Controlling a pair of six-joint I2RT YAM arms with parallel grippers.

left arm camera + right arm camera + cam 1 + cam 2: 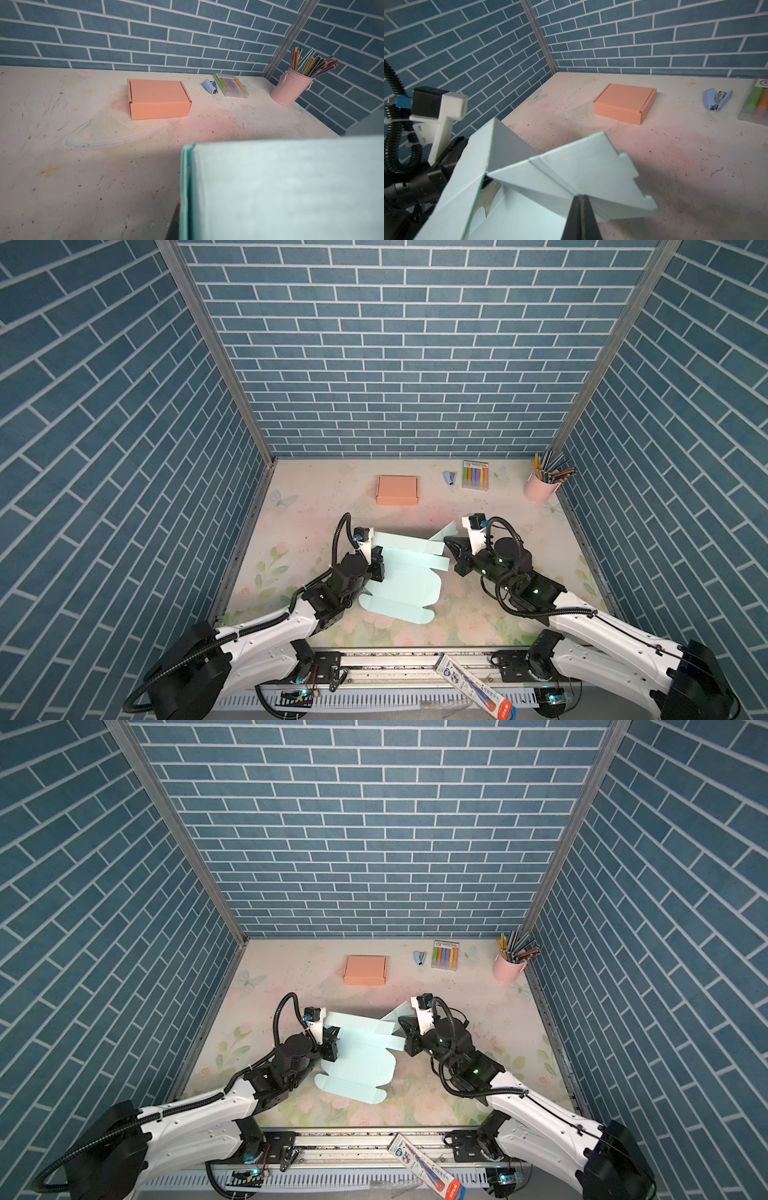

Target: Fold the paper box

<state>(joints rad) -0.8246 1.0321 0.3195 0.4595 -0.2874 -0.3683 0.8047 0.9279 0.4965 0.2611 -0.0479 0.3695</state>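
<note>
— Where is the paper box (405, 587)?
— Central on the table (299, 526), near part flat, far end raised. The left gripper (377, 562) pinches its left side; the right gripper (581, 200) is clamped on a lifted flap (571, 166).
— And behind?
— An orange box (397, 490), then stapler (449, 477), markers (475, 475) and cup (539, 489) by the back wall (395, 364)

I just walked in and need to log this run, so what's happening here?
Two robot arms are working on a pale blue paper box blank mid-table, only partly folded. The left gripper is shut on its left panel; the right gripper pinches a raised flap on its right side. An orange box, already folded, sits behind it.
</note>
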